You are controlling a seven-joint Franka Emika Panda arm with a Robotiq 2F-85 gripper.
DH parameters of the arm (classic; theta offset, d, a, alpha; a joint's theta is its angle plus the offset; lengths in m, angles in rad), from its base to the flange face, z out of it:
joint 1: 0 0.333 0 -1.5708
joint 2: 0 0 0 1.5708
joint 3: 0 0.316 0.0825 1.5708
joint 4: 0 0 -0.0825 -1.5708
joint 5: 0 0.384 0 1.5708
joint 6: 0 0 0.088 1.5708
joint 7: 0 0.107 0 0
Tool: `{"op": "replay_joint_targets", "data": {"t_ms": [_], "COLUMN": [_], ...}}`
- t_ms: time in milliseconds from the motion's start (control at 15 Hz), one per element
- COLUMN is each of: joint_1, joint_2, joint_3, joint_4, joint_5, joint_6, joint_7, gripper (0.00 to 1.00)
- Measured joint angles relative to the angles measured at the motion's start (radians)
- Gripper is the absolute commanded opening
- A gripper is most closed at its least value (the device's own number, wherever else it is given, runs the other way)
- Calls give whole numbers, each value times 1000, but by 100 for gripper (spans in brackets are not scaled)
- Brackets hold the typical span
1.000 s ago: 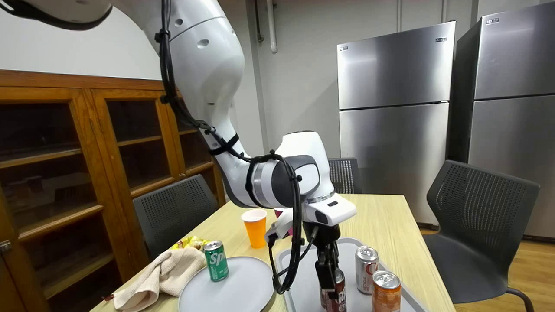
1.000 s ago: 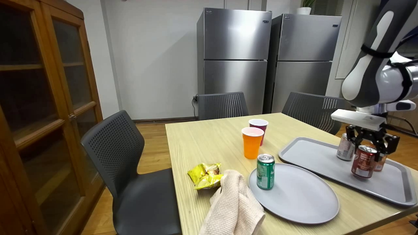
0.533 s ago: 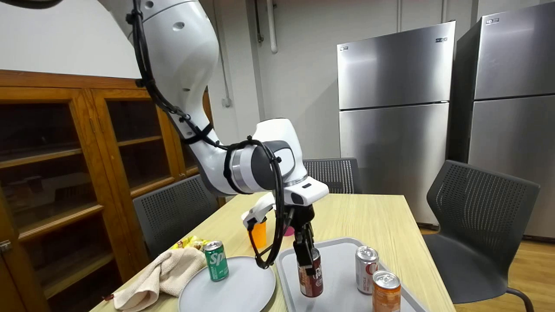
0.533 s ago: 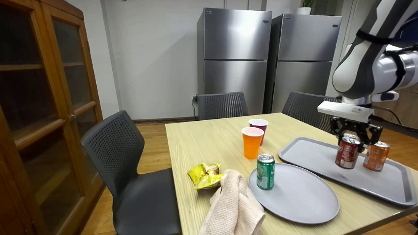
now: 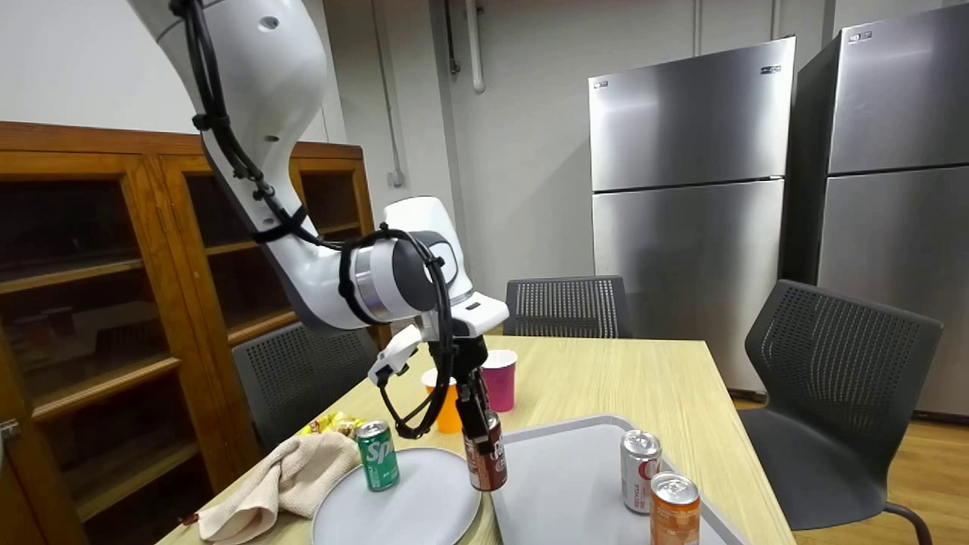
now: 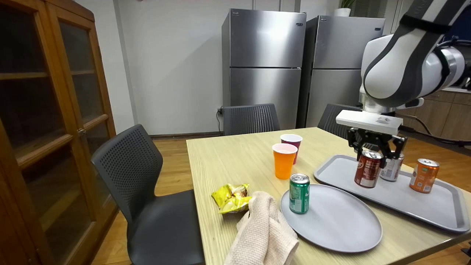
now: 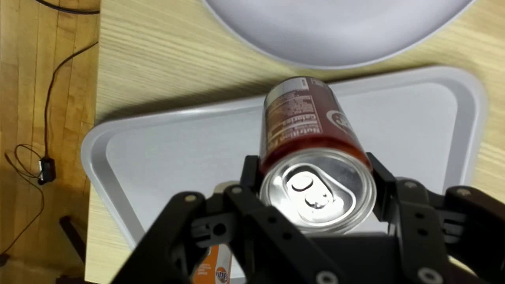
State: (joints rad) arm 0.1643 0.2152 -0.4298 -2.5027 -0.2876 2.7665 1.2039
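My gripper (image 7: pixel 315 173) is shut on a dark red soda can (image 7: pixel 307 118), with a finger on each side near its top. In both exterior views the red can (image 6: pixel 368 171) (image 5: pixel 493 462) hangs nearly upright above the grey tray (image 6: pixel 342 163), over the edge that faces the round grey plate (image 6: pixel 338 224). A green can (image 6: pixel 299 195) stands on the plate. A silver can (image 5: pixel 640 469) and an orange can (image 5: pixel 674 515) stand on the tray. The orange can shows partly behind the gripper in the wrist view (image 7: pixel 215 268).
An orange cup (image 6: pixel 283 162) and a purple cup (image 5: pixel 500 382) stand on the table beyond the plate. A yellow snack bag (image 6: pixel 231 198) and a beige towel (image 6: pixel 263 228) lie beside the plate. Dark chairs (image 6: pixel 147 198) stand around the table.
The gripper has carried the red can up from the tray and away from the silver and orange cans, toward the plate. The other cans have not moved.
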Motion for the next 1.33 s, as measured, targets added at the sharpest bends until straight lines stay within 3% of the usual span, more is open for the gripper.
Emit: {"op": "replay_joint_targets", "data": {"t_ms": [800, 1333], "joint_1": [4, -2], "joint_2": [-75, -71], "joint_3": [262, 297], "joint_4": [-57, -58], "joint_5": [-14, -13], "joint_6": [-63, -75], "joint_7": [17, 17], "gripper": [39, 39]}}
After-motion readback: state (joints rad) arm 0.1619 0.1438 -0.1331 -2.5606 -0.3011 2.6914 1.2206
